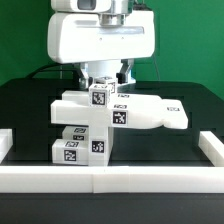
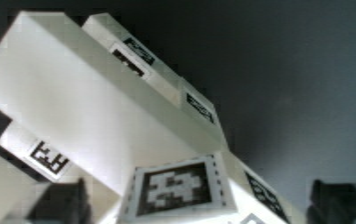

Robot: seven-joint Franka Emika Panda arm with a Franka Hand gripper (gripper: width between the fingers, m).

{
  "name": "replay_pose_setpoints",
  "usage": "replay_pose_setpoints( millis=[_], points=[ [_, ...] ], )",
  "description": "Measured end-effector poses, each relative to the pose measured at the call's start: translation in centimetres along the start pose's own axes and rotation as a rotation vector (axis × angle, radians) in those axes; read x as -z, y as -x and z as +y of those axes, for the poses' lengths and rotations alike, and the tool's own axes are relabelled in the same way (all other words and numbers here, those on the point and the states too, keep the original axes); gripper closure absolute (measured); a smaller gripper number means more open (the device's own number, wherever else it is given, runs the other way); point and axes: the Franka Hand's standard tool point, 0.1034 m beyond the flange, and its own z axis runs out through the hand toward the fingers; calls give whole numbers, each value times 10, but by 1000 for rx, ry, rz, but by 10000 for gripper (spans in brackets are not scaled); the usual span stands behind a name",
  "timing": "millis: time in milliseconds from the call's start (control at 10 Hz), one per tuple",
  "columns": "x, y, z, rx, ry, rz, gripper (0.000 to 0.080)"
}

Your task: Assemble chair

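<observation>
A: Where is the chair [image 1: 110,118] relative to the gripper [image 1: 100,84]?

B: Directly below it, on the black table [image 1: 30,115]. The gripper hangs over the top of the stack, and a small tagged block [image 1: 100,97] stands up right between its fingertips.

A: Is it gripping that block?

B: I can't tell. The fingers sit on either side of it, fairly wide, but whether they touch it is hidden in both views.

A: Which way does the piece run?

B: The flat slab [image 1: 150,112] stretches from under the gripper out toward the exterior view's right. The long bars [image 1: 85,140] lie stacked below and nearer the white border rail [image 1: 110,180]. In the wrist view a long bar [image 2: 104,110] runs away from the fingers.

A: So the next move?

B: I'd judge it turns on that upright block: straight down from the gripper, short axis across the jaws.
</observation>
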Motion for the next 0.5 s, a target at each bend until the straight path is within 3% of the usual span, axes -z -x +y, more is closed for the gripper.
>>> replay_pose_setpoints(
  millis=[100,200,300,500],
  points=[
    [0,0,0,-3,0,0,380],
    [0,0,0,-4,0,0,380],
    [0,0,0,-5,0,0,512],
    [0,0,1,-34,0,0,511]
  ],
)
